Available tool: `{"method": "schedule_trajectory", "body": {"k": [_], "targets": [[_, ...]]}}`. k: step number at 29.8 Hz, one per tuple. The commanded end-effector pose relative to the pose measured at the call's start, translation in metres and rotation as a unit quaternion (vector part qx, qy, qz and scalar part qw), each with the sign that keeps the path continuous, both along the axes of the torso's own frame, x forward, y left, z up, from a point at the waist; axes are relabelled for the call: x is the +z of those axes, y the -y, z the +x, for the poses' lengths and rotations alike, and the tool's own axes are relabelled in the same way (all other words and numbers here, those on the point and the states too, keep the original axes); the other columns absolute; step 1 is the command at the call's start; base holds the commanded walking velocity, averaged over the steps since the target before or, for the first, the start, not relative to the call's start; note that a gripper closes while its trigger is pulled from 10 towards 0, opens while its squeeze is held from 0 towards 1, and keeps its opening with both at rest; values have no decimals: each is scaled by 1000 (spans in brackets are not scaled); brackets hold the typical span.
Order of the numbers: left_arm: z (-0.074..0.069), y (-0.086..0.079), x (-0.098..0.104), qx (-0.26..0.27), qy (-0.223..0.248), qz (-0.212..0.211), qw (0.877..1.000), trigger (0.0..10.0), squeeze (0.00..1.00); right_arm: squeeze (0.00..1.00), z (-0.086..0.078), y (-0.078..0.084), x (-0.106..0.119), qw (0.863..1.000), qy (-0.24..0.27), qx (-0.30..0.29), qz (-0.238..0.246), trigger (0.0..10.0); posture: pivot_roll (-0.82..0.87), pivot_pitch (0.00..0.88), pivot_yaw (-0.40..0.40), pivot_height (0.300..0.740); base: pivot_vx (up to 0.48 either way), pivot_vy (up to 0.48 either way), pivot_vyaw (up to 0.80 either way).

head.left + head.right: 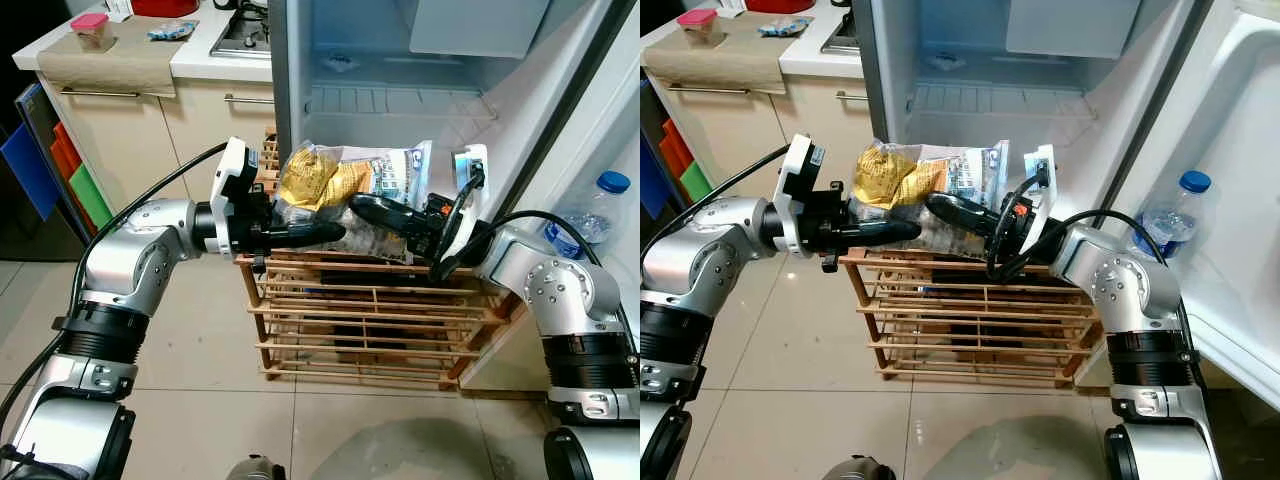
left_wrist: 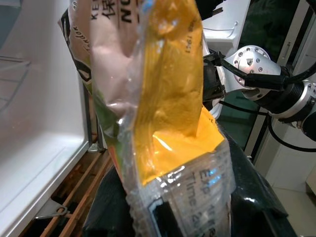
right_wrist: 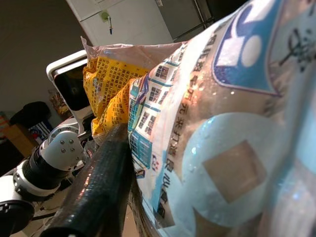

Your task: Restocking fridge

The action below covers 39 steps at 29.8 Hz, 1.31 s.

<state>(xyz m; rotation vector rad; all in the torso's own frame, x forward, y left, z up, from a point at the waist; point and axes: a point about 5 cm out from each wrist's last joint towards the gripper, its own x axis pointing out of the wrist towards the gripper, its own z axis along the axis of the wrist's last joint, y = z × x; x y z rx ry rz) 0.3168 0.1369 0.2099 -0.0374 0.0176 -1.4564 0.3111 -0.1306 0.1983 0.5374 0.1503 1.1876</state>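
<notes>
Above the wooden rack before the open fridge, the left gripper closes its fingers on the yellow end of a packet, while the right gripper's fingers clamp the blue-printed end of the same packet, which stands above the fingertips.

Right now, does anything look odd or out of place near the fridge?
Nothing looks spilled or broken. The food packet is held between both end effectors, left and right, above the wooden rack before the open fridge. A water bottle stands upright in its door.
</notes>
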Motion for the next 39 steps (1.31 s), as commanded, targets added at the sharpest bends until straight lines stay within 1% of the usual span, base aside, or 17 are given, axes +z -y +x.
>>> {"method": "schedule_trajectory", "body": {"k": [1,3,5,8,9,13,15,19,25,29,30,33,34,35,37,38,39], "targets": [[-1,7,8,-20,18,-4,1000,10000,0,0,-2,-1,4,1000,6,-2,7,0,-80,0,2,740,0,0,0],[2,6,6,-6,1,5,1000,10000,0,0,-3,-2,3,1000,3,-4,6,0,-81,0,1,740,0,0,0],[4,6,5,8,7,15,1000,10000,0,0,-4,-2,1,1000,1,-5,5,0,-81,0,1,740,0,0,0],[9,6,9,33,18,7,999,10000,0,0,-5,-3,-1,1000,-3,-6,5,0,-81,0,2,740,0,0,0],[9,6,10,37,20,5,999,10000,1000,0,-5,-3,-2,1000,-5,-8,5,0,-81,0,1,740,0,0,0],[11,4,11,51,25,6,998,10000,1000,0,-6,-4,-4,1000,-9,-15,6,0,-82,0,2,740,0,0,0],[12,0,13,62,26,4,998,10000,1000,0,-3,-3,-6,999,-12,-34,6,0,-82,0,1,740,0,0,0],[13,-5,14,74,29,3,997,10000,1000,0,-3,-4,-8,999,-17,-43,11,0,-79,0,-2,740,0,0,0],[20,-15,13,131,30,3,991,10000,1000,0,-1,-7,-16,996,-27,-86,11,0,-74,0,-4,740,0,0,0],[21,-23,11,150,31,9,988,10000,1000,0,0,-8,-18,994,-28,-108,12,0,-74,4,-4,740,0,0,0],[24,-35,5,180,32,24,983,10000,1000,0,3,-6,-20,989,-30,-142,13,0,-70,5,-8,740,0,0,0],[26,-49,3,223,32,31,974,10000,1000,0,9,-3,-22,980,-27,-196,6,0,-66,11,-8,740,0,0,0],[26,-49,3,223,32,31,974,10000,1000,0,9,-3,-22,980,-27,-196,6,0,-66,11,-8,740,0,0,0],[27,-55,3,246,33,28,968,10000,1000,0,12,-2,-23,974,-21,-224,-1,0,-64,13,-8,740,0,0,0],[29,-67,4,305,37,20,951,10000,1000,0,15,-3,-23,960,-13,-278,1,0,-61,18,-9,740,0,0,0],[29,-71,5,333,38,11,942,10000,1000,0,18,-3,-24,948,-3,-318,-10,0,-60,19,-9,740,0,0,0],[28,-74,6,368,42,-2,929,10000,1000,0,19,-4,-25,938,5,-346,-15,0,-56,20,-9,740,0,0,0]]}}
